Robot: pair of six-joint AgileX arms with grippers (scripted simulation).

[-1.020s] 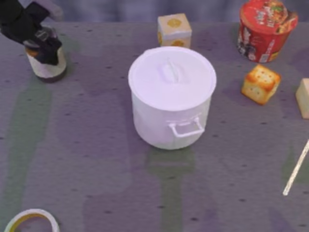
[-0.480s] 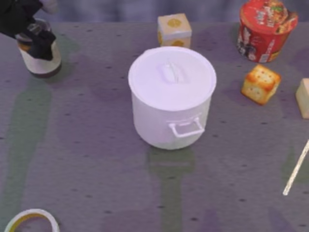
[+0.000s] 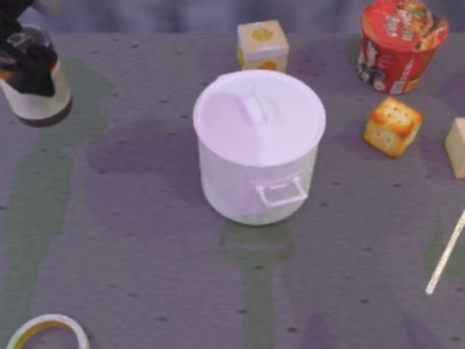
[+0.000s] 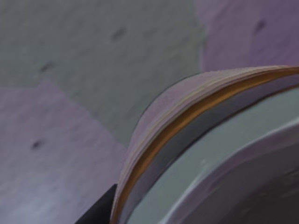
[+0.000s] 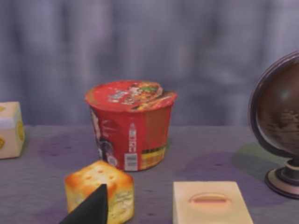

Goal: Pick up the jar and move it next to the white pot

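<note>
the left claw (image 3: pixel 29 62) is clamped round the neck of the small glass jar with dark lid and white label (image 3: pixel 36 94), at the surface's far left, well apart from the large white lidded pot (image 3: pixel 258 145). rigid, smooth glass, likely slippery and breakable; a firm hold below the lid seems safest.

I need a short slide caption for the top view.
Left gripper holds the jar far left of the white pot.
</note>
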